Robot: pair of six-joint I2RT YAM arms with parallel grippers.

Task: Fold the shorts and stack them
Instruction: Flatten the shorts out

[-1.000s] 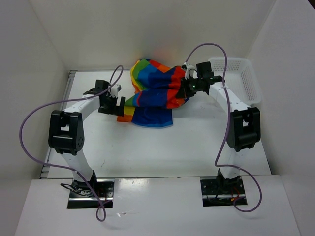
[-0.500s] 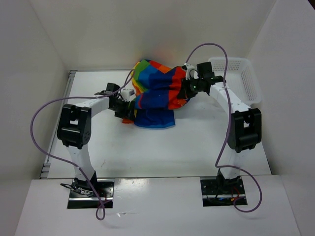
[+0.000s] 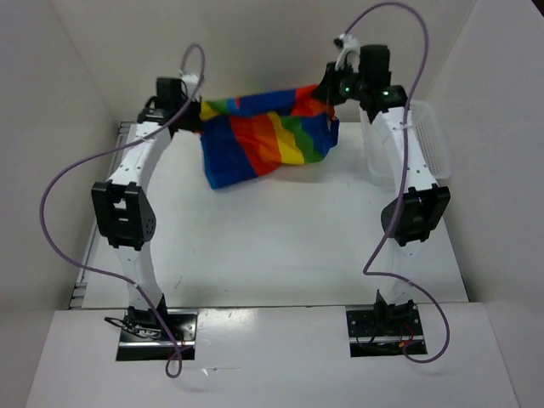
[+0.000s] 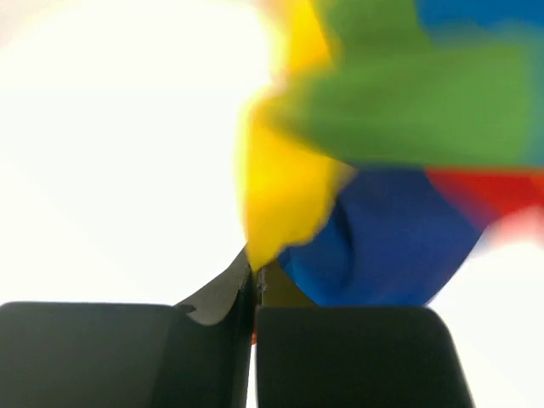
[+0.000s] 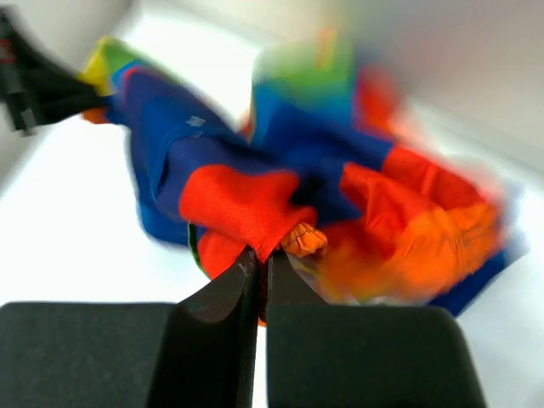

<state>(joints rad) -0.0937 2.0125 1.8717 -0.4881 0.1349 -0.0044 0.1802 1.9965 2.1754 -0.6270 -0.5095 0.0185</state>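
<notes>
Top external view is showing the shorts [image 3: 268,140] hanging stretched out in the upper centre of the frame, not yet folded or stacked, so by my judgement the whole fold is waiting to be done. The left gripper [image 3: 194,115] is pinching 1 end at upper left and the right gripper [image 3: 330,95] is clamping the other at upper right. Both wrist views are showing jaws closed on cloth.

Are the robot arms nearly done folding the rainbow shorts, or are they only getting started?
Only getting started. Done: the grab. The left jaws and the right jaws are each shut on one end of the shorts. In hand: the shorts are held up, stretched out between the two arms. Left to do: no neat fold shows yet, and nothing is stacked.
</notes>
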